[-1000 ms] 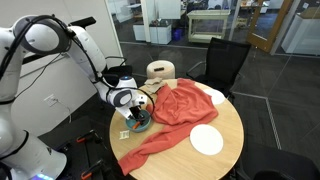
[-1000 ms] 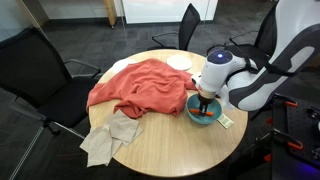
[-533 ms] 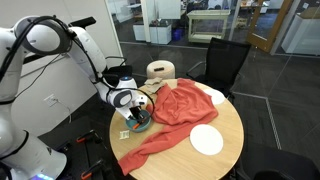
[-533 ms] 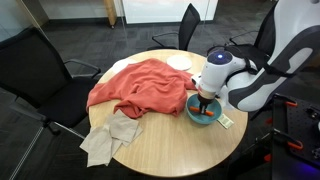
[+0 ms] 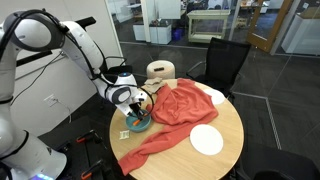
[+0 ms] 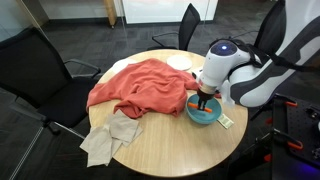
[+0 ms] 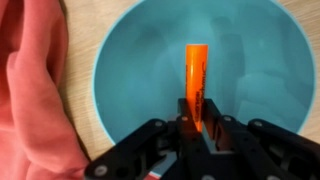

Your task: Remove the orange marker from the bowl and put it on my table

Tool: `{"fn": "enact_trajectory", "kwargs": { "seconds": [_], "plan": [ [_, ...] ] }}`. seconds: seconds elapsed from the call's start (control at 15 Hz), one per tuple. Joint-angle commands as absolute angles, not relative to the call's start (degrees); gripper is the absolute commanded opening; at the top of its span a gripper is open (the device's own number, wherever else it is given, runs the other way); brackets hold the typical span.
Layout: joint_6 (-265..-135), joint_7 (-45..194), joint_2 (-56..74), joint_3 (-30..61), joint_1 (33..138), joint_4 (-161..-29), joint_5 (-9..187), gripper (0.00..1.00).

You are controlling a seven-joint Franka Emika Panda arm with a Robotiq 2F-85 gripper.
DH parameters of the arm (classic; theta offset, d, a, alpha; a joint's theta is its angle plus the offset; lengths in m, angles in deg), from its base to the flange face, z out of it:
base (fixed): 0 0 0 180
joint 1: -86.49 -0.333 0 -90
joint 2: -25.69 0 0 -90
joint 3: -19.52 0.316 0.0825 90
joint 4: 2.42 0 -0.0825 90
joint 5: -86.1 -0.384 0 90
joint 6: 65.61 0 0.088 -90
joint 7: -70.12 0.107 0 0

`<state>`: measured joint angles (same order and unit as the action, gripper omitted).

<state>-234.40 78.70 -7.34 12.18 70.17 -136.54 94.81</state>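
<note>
The marker (image 7: 196,75) stands out against the bowl's (image 7: 130,70) teal inside, running toward 12 o'clock in the wrist view. Its middle is pinched between the fingers of the gripper (image 7: 197,122), which hangs over the bowl (image 6: 207,115) in both exterior views. A red cloth (image 7: 30,90) lies at the bowl's 9 o'clock on the table (image 7: 85,20). A small card (image 6: 226,121) sits at 4 o'clock, its print too small to read.

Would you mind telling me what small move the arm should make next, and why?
Probably a short straight lift. In the wrist view the tool is shut on the orange marker over the inside of the bowl, with the red cloth right beside it, so clearing the rim before any sideways move seems safest.
</note>
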Motion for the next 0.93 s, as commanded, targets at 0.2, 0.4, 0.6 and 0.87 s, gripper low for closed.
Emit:
{"fn": "enact_trajectory", "kwargs": {
  "seconds": [0.2, 0.4, 0.6, 0.87],
  "plan": [
    [-233.45, 80.74, 6.97, 11.29, 67.08, -144.61, 96.10, 0.05],
    [-231.82, 79.89, 11.47, 13.52, 67.50, -145.27, 96.44, 0.05],
    [-229.86, 79.42, 11.84, 17.49, 68.91, -142.57, 95.02, 0.05],
    [-229.45, 79.42, 7.73, 21.75, 69.85, -137.28, 92.66, 0.05]
  ]
}}
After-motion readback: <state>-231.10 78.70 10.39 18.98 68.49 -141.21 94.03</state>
